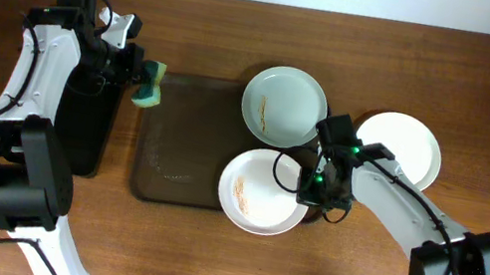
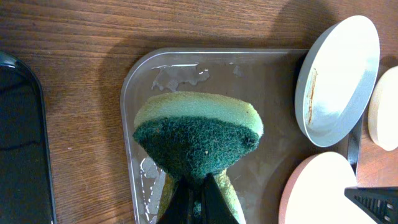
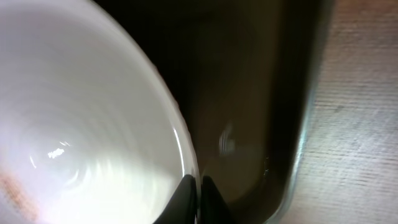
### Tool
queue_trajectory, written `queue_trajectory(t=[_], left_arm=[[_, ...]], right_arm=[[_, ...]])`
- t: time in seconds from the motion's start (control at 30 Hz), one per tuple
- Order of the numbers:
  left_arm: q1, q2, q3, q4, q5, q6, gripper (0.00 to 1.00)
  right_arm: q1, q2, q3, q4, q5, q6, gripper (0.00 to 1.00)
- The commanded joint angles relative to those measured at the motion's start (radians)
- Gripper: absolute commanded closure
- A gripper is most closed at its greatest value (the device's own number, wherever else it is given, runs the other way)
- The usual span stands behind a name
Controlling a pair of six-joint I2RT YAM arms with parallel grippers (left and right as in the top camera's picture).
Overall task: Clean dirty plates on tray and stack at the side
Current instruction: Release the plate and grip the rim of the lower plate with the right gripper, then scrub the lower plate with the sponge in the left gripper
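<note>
The dark-brown tray [image 1: 183, 147] lies mid-table. A plate [image 1: 283, 104] with a brown smear sits at the tray's far right corner. A second smeared plate [image 1: 260, 193] sits at its near right corner. My right gripper [image 1: 312, 185] is shut on this plate's right rim, as the right wrist view shows [image 3: 198, 186], with the plate [image 3: 81, 124] to the left of the fingers. A third plate [image 1: 405, 146] rests on the table right of the tray. My left gripper [image 2: 200, 199] is shut on a green and yellow sponge [image 2: 196, 134], held over the tray's far left corner [image 1: 148, 85].
A smaller glossy black tray [image 1: 85, 125] lies left of the brown tray, under my left arm. Wet streaks show on the brown tray's left part [image 2: 177, 74]. Bare wooden table surrounds everything.
</note>
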Motion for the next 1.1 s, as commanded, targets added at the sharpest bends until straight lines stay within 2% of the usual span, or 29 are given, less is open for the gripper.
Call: queue_trajectory(t=[0.0, 0.1, 0.23, 0.43, 0.5, 0.53, 0.57, 0.6, 0.67, 0.77, 0.83, 0.87, 0.9, 0.93, 1.07], left_arm=[[-0.003, -0.004, 0.005, -0.002, 0.007, 0.020, 1.00], [-0.003, -0.004, 0.006, -0.002, 0.007, 0.020, 0.99], [-0.003, -0.004, 0.006, -0.002, 0.008, 0.020, 0.99], [-0.003, -0.004, 0.006, -0.003, 0.007, 0.020, 0.99], [-0.003, -0.004, 0.006, -0.005, 0.007, 0.020, 0.99], [-0.003, -0.004, 0.005, -0.005, 0.007, 0.020, 0.99], [-0.003, -0.004, 0.006, -0.005, 0.007, 0.020, 0.99], [-0.003, -0.004, 0.006, -0.004, 0.007, 0.020, 0.99], [-0.003, -0.004, 0.006, -0.005, 0.007, 0.020, 0.99], [-0.003, -0.004, 0.006, -0.005, 0.007, 0.020, 1.00], [-0.003, -0.004, 0.006, -0.005, 0.007, 0.020, 0.99], [-0.003, -0.004, 0.006, -0.005, 0.007, 0.020, 1.00], [-0.003, -0.004, 0.006, -0.005, 0.007, 0.020, 0.99], [-0.003, -0.004, 0.006, -0.005, 0.007, 0.020, 0.99], [-0.003, -0.004, 0.006, -0.005, 0.007, 0.020, 0.99]], right_arm=[[0.025, -0.008, 0.117, -0.009, -0.140, 0.060, 0.96], [0.132, -0.008, 0.152, 0.085, -0.119, 0.237, 0.96], [0.336, 0.019, 0.152, 0.220, 0.200, 0.475, 0.96], [0.365, 0.127, 0.153, 0.301, 0.212, 0.607, 0.96], [0.365, 0.127, 0.153, 0.300, 0.211, 0.606, 0.95], [0.365, 0.127, 0.153, 0.301, 0.211, 0.599, 0.68], [0.361, 0.127, 0.154, 0.301, 0.189, 0.570, 0.55], [0.351, 0.127, 0.165, 0.300, 0.145, 0.517, 0.49], [0.323, 0.127, 0.222, 0.237, 0.113, 0.384, 0.44], [0.272, 0.135, 0.301, 0.156, 0.104, 0.133, 0.47], [0.246, 0.174, 0.332, 0.133, 0.014, 0.024, 0.48], [0.246, 0.210, 0.339, 0.124, -0.004, 0.018, 0.53], [0.247, 0.240, 0.339, 0.120, -0.016, 0.022, 0.64], [0.247, 0.260, 0.339, 0.115, -0.039, 0.037, 0.69], [0.247, 0.284, 0.338, 0.143, -0.063, 0.129, 0.75]])
